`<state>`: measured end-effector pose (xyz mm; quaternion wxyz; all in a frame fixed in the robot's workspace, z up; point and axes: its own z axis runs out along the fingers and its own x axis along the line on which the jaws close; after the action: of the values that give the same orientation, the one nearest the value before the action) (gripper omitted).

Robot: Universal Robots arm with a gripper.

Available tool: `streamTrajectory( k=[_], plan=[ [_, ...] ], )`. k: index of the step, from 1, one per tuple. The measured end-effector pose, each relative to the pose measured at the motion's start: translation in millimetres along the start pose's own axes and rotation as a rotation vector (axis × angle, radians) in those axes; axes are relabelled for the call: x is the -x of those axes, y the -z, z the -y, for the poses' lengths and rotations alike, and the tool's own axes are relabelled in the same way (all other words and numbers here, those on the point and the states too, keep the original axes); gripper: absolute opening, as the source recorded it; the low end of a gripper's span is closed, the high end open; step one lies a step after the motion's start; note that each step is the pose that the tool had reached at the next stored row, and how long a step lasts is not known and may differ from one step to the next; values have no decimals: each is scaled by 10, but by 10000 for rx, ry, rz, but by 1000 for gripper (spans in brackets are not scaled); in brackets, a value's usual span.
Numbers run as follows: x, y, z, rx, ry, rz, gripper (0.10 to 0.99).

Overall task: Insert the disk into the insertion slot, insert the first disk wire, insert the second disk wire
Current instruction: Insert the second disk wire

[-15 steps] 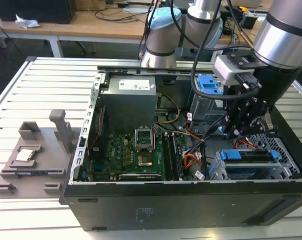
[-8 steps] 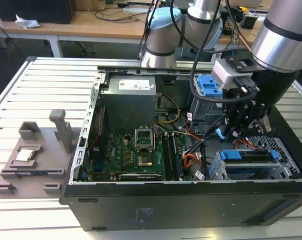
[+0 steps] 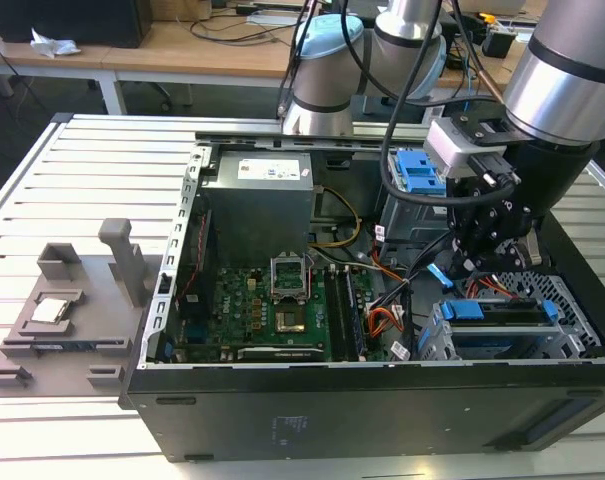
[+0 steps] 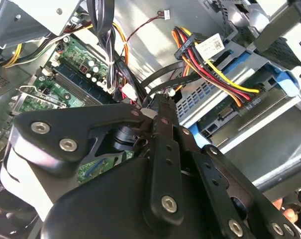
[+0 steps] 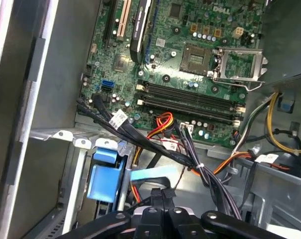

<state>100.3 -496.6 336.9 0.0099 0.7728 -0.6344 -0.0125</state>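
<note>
Toward the worktop's (image 3: 82, 170) near corner on the exterior view's right, the disk (image 3: 502, 315) sits in the insertion slot (image 3: 437, 340). The end effector (image 3: 479, 262) hovers just above, and it's clenched. The disk looks rigid, dense and shock-sensitive, best held by its blue carrier's sides.

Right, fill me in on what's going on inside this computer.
A robot arm is reaching down into the open computer case, at the exterior view's right. The disk, in its blue carrier, already sits in the insertion slot. In the first wrist view the pincer is right at the end of a flat light-blue wire, close beside the slot.
</note>
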Motion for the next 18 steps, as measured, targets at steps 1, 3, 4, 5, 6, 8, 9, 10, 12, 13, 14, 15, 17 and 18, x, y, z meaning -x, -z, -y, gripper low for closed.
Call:
streamTrajectory(
  k=[1,3,4,5,6,8,9,10,12,13,14,15,17,18],
  plan=[
    [1,90,-3,0,0,0,106],
    [2,146,-7,0,0,1,106],
    [4,145,-21,-4,0,19,106],
    [5,145,-25,-8,4,40,106],
    [5,146,-25,-8,4,39,106],
    [5,145,-25,-8,5,40,106],
    [5,146,-25,-8,5,39,114],
    [5,145,-25,-8,6,40,231],
    [5,146,-25,-8,6,40,231],
    [-6,147,-34,-7,5,37,302],
    [-39,145,-51,-8,8,39,302],
    [-129,142,-75,-7,14,38,302],
    [-233,140,-96,-8,16,37,302],
    [-277,136,-109,-8,17,40,302]
  ],
)
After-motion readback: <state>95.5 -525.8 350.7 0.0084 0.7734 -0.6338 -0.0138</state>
